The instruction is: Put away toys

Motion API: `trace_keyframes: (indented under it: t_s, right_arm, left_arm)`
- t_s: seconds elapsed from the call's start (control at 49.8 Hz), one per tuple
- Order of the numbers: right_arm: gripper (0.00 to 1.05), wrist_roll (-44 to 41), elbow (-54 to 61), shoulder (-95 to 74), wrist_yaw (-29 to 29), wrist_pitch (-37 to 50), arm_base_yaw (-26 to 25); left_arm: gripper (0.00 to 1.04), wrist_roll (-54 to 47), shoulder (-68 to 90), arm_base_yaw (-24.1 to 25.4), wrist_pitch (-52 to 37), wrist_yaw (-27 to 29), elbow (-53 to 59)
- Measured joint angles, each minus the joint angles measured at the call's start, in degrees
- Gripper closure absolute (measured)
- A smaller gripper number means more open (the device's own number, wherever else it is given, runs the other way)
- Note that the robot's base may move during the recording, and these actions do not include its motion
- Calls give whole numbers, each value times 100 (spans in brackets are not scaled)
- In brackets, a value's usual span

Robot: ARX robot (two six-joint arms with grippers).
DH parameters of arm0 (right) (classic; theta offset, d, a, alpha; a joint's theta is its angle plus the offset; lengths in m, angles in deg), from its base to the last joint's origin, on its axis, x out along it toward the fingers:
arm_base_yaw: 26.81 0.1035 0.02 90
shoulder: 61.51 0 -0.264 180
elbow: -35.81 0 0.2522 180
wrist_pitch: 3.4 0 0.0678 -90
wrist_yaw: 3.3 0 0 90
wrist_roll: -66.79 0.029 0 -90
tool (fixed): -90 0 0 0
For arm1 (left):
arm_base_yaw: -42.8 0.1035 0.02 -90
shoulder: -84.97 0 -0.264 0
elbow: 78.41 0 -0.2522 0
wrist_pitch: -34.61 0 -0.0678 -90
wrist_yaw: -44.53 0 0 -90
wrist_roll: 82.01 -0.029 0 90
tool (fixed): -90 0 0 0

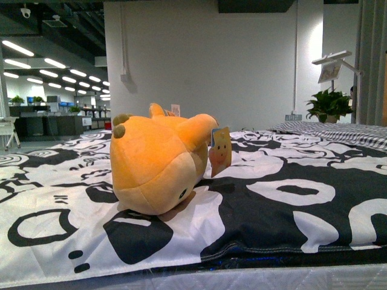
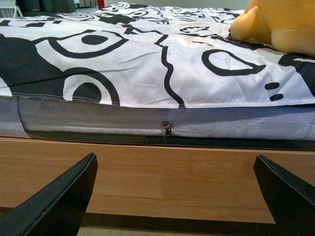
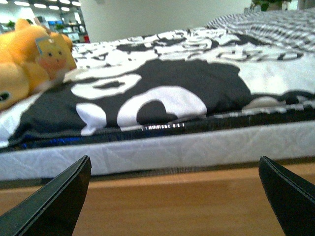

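The plush toy (image 1: 160,166) lies on its side left of centre in the front view, on the smooth black-and-white bedspread (image 1: 290,199). It looks soft, light and squashy, so I judge it will give under a pinch, and its short fuzzy pile should not slip much. The rounded body seems too fat for a shallow grip; a limb or a narrower fold looks better, clear of the paper tag (image 1: 220,150). My left hand (image 2: 175,158) and right hand (image 3: 174,159) both gape wide, holding nothing, low by the wooden bed frame (image 2: 172,182) and well apart from the toy.
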State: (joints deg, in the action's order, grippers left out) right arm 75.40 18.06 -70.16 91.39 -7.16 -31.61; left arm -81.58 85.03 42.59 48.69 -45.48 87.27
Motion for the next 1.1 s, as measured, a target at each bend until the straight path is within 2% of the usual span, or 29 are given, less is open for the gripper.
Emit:
trace_keyframes:
  t_s: [0.221,0.401,0.522,0.723,1.104]
  right_arm:
    - [0,66,-839,-1593,549,1340,-461]
    - [0,63,-1792,-2861,581,1816,-363]
    - [0,33,-2496,-3508,544,1797,-33]
    - [0,-356,-3797,-4583,562,1628,866]
    - [0,-866,-5965,-6596,579,1093,2234]
  left_arm:
    - [6,0,0,0,0,0,0]
    - [6,0,0,0,0,0,0]
    - [6,2,0,0,-2,0,0]
    - [6,0,0,0,-2,0,0]
    - [6,0,0,0,-2,0,0]
